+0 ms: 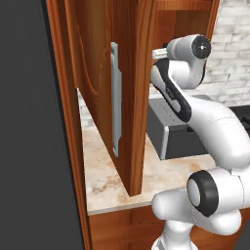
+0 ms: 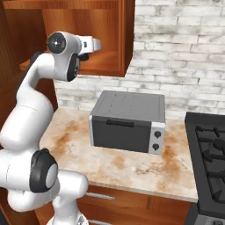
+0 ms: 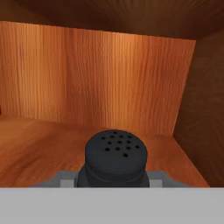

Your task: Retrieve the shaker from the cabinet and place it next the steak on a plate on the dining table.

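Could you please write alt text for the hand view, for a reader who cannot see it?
A small black shaker with a perforated, domed top is held between the gripper's fingers close to the camera at bottom centre, inside the reddish-brown wooden cabinet. Behind it rise the cabinet's grained back wall and a darker side wall on the right.

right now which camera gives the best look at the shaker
The hand view: the shaker sits close at the bottom centre, its holed top plain against the cabinet interior. In the left and right base views I cannot make the shaker out where the arm reaches into the cabinet.
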Tool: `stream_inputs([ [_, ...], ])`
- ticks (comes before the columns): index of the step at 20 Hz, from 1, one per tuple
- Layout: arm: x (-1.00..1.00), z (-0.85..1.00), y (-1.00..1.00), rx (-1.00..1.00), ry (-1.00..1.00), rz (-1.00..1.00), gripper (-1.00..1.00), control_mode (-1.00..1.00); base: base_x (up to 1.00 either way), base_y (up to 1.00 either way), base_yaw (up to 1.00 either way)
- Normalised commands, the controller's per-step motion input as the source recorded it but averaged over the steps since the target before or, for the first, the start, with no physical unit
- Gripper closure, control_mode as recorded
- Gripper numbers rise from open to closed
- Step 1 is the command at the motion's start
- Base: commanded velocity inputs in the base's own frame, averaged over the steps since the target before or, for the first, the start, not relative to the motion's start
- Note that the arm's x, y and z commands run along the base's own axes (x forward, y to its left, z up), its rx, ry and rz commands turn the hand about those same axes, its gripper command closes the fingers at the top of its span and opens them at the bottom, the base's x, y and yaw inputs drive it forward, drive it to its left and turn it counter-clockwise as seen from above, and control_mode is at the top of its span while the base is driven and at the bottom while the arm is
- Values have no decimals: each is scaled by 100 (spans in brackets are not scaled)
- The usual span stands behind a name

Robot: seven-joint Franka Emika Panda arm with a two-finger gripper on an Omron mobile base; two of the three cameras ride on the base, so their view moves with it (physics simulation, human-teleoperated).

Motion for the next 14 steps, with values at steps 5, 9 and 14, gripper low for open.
stream_inputs([
  [5,-100,63,0,0,-1,7,100,-100,0,0,0],
  [9,-100,20,0,0,26,20,100,-100,0,0,0],
  [14,-100,-28,-1,-2,30,12,100,-100,0,0,0],
])
